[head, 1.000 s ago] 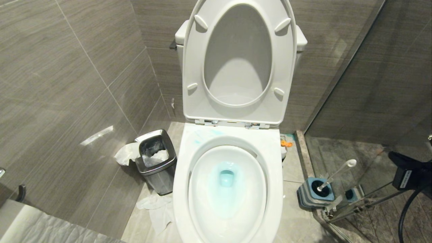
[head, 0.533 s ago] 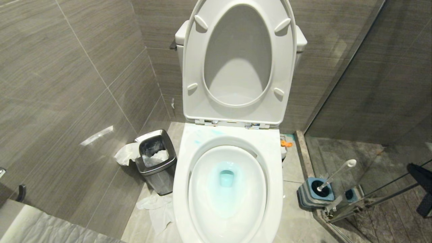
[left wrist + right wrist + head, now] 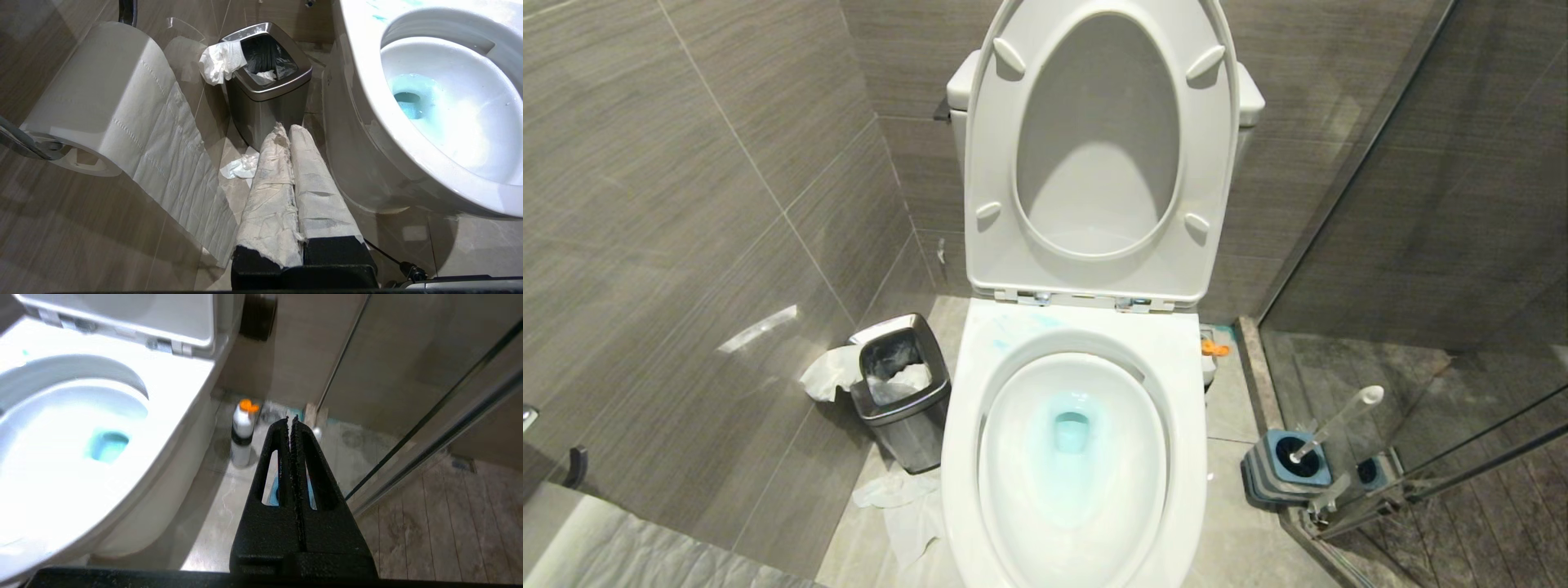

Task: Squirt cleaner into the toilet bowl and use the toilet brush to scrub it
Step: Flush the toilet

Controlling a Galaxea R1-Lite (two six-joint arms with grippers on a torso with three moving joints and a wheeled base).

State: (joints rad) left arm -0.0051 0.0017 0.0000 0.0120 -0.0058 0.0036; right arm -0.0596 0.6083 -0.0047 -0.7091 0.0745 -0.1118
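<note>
Teal cleaner (image 3: 1068, 441) tints the open toilet bowl (image 3: 1074, 474), the toilet brush (image 3: 1338, 421) stands in its blue-and-grey holder (image 3: 1286, 467) by the glass, and both left gripper (image 3: 288, 130) and right gripper (image 3: 290, 419) hang empty beside the bowl, fingers closed.

Even, fairly bright overhead light fills the head view, with a pale streak of glare on the wall tiles (image 3: 758, 328) at left. In the right wrist view the toilet bowl (image 3: 61, 449) at left is blown out to white, and the bottle (image 3: 242, 435) behind looks soft, perhaps from motion blur.
</note>
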